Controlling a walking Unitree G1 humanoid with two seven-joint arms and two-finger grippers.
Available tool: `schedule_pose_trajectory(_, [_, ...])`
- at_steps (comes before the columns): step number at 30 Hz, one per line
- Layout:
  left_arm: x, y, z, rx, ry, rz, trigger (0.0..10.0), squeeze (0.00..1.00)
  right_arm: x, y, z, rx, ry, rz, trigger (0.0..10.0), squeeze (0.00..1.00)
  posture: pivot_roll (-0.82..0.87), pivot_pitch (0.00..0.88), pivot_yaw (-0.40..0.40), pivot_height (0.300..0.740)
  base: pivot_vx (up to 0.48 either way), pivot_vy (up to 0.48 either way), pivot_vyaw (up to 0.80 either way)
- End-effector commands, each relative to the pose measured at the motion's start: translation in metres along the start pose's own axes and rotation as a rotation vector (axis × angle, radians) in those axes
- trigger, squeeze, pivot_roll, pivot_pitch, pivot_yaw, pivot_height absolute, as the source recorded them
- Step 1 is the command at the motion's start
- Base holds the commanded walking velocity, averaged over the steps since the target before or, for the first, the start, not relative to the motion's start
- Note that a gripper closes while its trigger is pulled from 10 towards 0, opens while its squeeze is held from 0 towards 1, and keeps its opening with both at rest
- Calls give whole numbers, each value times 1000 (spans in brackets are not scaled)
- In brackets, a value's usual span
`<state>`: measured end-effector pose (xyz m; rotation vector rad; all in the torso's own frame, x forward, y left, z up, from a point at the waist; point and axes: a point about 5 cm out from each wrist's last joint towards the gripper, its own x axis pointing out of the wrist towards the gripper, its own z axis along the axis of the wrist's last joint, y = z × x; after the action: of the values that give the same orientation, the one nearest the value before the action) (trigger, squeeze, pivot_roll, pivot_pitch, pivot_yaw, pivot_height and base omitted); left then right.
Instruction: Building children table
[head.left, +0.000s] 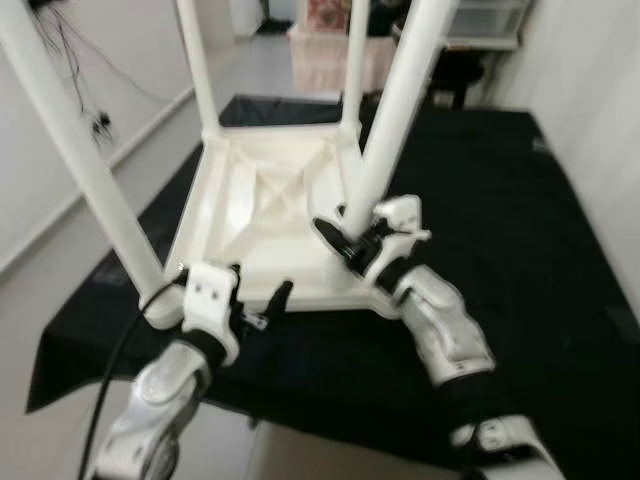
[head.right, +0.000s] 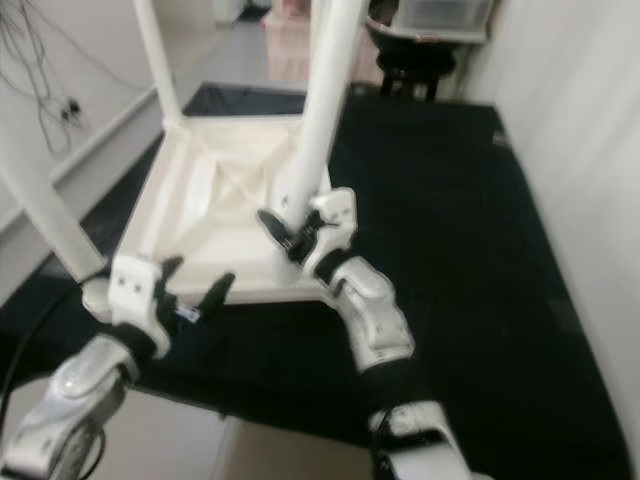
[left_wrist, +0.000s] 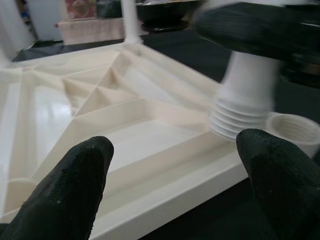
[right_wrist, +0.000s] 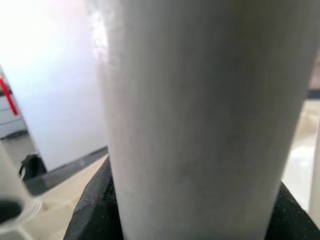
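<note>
Black-covered surface (head.left: 520, 230) carries the white tabletop (head.left: 265, 200) upside down, ribbed underside up, legs standing at its other corners. Right gripper (head.left: 352, 238): my fingers clamp the leg (head.left: 395, 110) low down, its threaded end just beside the near-right corner socket (left_wrist: 294, 131). Left gripper (head.left: 258, 300): my fingers spread open, empty, at the tabletop's near edge.

The left gripper (head.left: 262, 300) has open ribbed tabletop (head.left: 262, 195) ahead of its spread fingers; the leg (head.left: 395, 110) clamped by the right gripper (head.left: 345, 238) stands just beside its path.
</note>
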<state>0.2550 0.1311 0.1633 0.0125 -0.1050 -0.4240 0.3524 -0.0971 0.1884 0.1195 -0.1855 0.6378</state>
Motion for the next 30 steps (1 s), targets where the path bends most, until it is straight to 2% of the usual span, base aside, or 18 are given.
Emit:
schedule_pose_trajectory(1, [-2, -3, -3, -7, 21, -29, 10000, 0, -4, -9, 1, -17, -3, -42, 10000, 0, 10, 79, -17, 740, 0, 0, 0])
schedule_pose_trajectory(5, [-7, -8, 1, 10, 27, -74, 10000, 0, 2, -20, 13, -21, -13, -26, 10000, 0, 23, 124, -16, 740, 0, 0, 0])
schedule_pose_trajectory(7, [-16, -14, 2, 68, 57, -148, 10000, 0, 3, -27, 34, 5, -53, 114, 10000, 0, 27, 168, -9, 740, 0, 0, 0])
schedule_pose_trajectory(10, [-16, -14, 2, 68, 57, -148, 10000, 0, 3, -27, 34, 5, -53, 114, 10000, 0, 27, 168, -9, 740, 0, 0, 0])
schedule_pose_trajectory(11, [-22, -20, 0, 90, 84, -218, 10000, 0, 2, -28, 44, 0, -63, 207, 10000, 0, 31, 186, -5, 740, 0, 0, 0])
schedule_pose_trajectory(12, [-22, -20, 0, 90, 84, -218, 10000, 0, 2, -28, 44, 0, -63, 207, 10000, 0, 31, 186, -5, 740, 0, 0, 0])
schedule_pose_trajectory(14, [-36, -33, -1, 101, 129, -339, 10000, 0, 3, -32, 55, -38, -45, 340, 10000, 0, 42, 225, 7, 740, 0, 0, 0])
schedule_pose_trajectory(16, [-41, -36, -1, 96, 138, -361, 10000, 0, 2, -33, 58, -50, -34, 385, 10000, 0, 49, 240, 13, 740, 0, 0, 0])
schedule_pose_trajectory(21, [-53, -31, 0, 54, 151, -326, 10000, 0, 0, -39, 59, -98, 24, 458, 10000, 0, 56, 266, 25, 740, 0, 0, 0])
schedule_pose_trajectory(25, [-60, -30, 1, -9, 145, -310, 10000, 0, 0, -43, 57, -133, 59, 458, 10000, 0, 63, 283, 29, 740, 0, 0, 0])
schedule_pose_trajectory(30, [-67, -35, 3, -26, 150, -334, 10000, 0, -1, -49, 60, -142, 71, 465, 10000, 0, 72, 298, 34, 740, 0, 0, 0])
